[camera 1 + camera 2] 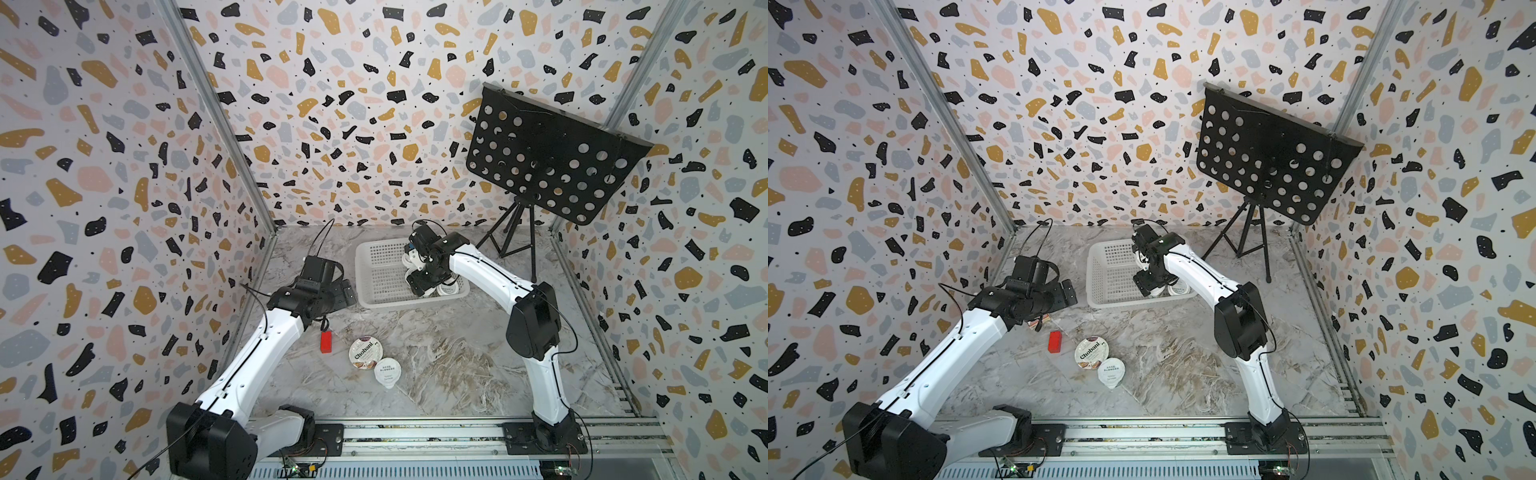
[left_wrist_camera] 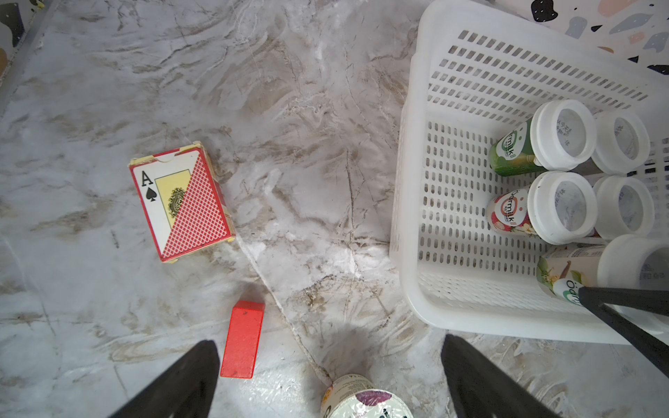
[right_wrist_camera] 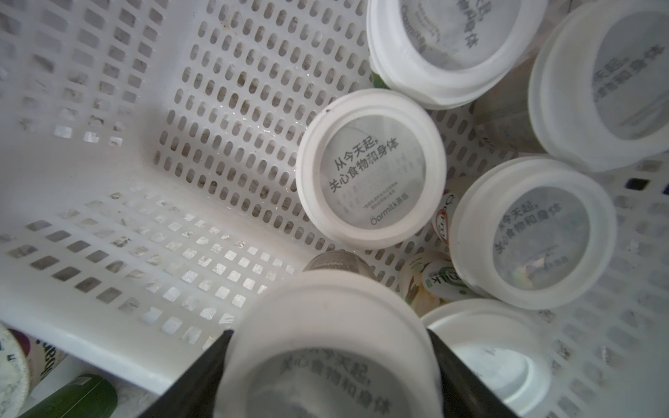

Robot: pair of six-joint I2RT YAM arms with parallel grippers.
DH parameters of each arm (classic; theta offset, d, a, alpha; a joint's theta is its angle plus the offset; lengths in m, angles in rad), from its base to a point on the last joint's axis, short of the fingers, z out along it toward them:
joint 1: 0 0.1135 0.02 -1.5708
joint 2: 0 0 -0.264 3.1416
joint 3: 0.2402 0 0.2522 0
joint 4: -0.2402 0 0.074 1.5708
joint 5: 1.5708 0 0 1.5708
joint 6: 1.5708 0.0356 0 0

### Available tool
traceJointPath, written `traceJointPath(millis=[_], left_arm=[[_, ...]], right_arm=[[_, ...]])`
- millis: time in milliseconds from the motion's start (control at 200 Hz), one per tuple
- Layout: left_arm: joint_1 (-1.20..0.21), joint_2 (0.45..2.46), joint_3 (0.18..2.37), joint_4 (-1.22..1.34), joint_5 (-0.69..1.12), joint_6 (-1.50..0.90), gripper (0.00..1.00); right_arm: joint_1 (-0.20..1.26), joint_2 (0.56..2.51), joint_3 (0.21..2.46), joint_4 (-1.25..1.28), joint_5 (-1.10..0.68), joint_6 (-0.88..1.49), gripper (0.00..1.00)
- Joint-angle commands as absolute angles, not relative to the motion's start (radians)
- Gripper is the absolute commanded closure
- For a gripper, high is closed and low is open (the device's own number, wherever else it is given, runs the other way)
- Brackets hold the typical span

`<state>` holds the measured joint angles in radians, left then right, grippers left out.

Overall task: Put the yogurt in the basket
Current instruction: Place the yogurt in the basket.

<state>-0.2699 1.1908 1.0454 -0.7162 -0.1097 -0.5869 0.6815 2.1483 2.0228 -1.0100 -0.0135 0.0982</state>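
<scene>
Two fingers (image 3: 197,380) of the right gripper (image 3: 328,334) clamp a blurred, half cut-off yogurt cup (image 3: 325,365) inside the basket (image 3: 108,173) at far middle, among five more cups (image 3: 532,231), one lid (image 3: 371,168) reading "Oarmilk", while the left gripper (image 2: 329,342), jaws apart and empty, hovers by the near "Chobani" cup (image 1: 365,352) and the tabbed cup (image 1: 387,371), whose print is too small to read.

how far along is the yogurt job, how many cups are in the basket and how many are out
Done: five cups stand inside the basket. In hand: the right end effector grips a sixth cup over the basket. Left: the Chobani cup and the foil-lid cup sit on the table, by the open left end effector.
</scene>
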Motion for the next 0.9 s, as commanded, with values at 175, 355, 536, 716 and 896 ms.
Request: traceJointPath(millis=[175,355,536,716,896], left_arm=[[-0.272,1.189,1.037,-0.695,-0.104,-0.572,0.00],[-0.273,1.189,1.037,-0.696,-0.104,-0.571,0.00],[-0.273,1.188,1.037,-0.696,-0.104,-0.572,0.00],[-0.273,1.189,1.037,-0.696,-0.106,-0.572,0.00],[-0.272,1.189,1.037,-0.695,-0.106,-0.572,0.00]], right_arm=[[0.676,2.155,2.061,-1.038,-0.012,0.105,0.22],[0.677,2.163,2.062,-1.037,-0.007,0.102,0.22],[0.677,2.169,2.060,-1.039,0.001,0.101,0.21],[0.676,2.177,2.059,-1.039,0.005,0.098,0.20],[0.677,2.188,2.059,-1.039,0.009,0.097,0.20]])
